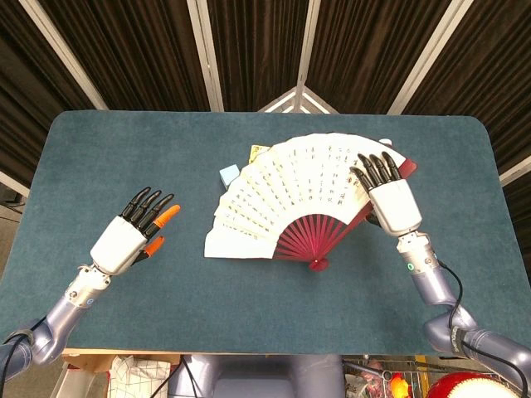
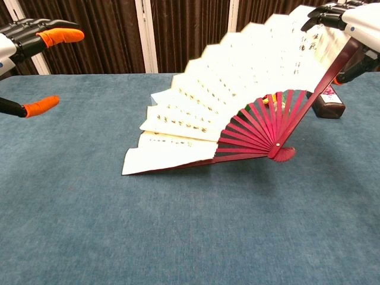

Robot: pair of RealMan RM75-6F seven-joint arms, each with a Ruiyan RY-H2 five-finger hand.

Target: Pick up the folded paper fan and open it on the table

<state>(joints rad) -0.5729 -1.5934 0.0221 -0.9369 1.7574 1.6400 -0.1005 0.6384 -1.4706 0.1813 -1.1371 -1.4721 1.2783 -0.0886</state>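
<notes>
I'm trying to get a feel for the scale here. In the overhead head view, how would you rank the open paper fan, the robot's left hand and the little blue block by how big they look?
1. Paper fan, by far the largest.
2. Left hand, open and apart from the fan; raised nearer the camera, so perhaps flattered.
3. Blue block, smallest, though partly hidden by the fan.

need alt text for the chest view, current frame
An opened paper fan with red ribs tilts over the blue table, its right edge held up by the right hand. The left hand hovers open at far left, holding nothing.
</notes>
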